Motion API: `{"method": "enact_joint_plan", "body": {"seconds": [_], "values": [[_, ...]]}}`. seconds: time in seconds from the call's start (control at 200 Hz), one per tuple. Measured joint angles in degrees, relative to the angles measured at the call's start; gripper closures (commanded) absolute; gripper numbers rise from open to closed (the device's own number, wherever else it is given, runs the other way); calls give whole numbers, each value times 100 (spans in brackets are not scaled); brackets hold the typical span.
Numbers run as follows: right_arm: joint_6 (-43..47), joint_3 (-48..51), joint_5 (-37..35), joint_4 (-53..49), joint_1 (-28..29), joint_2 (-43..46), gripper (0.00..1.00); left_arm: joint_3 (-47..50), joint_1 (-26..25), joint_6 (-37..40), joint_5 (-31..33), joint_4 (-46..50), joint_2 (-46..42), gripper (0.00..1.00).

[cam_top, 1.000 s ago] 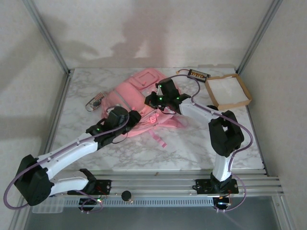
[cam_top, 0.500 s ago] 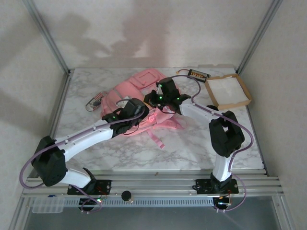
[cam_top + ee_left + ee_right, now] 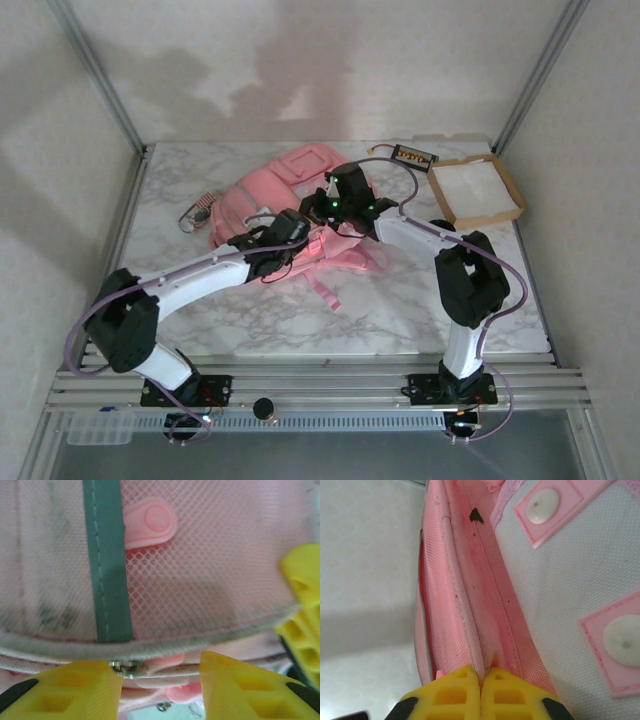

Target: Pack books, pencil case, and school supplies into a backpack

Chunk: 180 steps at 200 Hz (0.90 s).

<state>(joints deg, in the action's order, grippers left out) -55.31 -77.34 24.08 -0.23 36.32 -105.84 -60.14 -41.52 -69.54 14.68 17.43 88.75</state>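
- The pink backpack (image 3: 250,200) lies mid-table; opening it appears to be the step in hand.
- Right gripper (image 3: 481,680) is pinched tight on a backpack seam.
- Left gripper (image 3: 160,672), jaws apart, straddles the zipper slider (image 3: 129,668); next it likely needs to close there and pull.

You can read no text anywhere; the orange marking on the dark electronic module (image 3: 413,156) beside the tray (image 3: 478,192) is too blurred.
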Motion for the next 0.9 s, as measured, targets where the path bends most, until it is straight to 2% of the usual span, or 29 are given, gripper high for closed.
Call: {"method": "enact_joint_plan", "body": {"seconds": [0.14, 0.265, 0.666, 0.901], "values": [[2, 70, -2, 35, 0, 0, 100, -61, 26, -83, 59, 2, 229, 61], [7, 98, -2, 96, 0, 0, 100, -61, 63, -155, 98, 4, 229, 68], [4, 175, 2, 282, -46, 11, 100, -11, 127, -164, 164, 105, 116, 100], [66, 282, 173, 256, -179, 164, 100, 385, 131, 39, 96, 4, -535, 100]]}}
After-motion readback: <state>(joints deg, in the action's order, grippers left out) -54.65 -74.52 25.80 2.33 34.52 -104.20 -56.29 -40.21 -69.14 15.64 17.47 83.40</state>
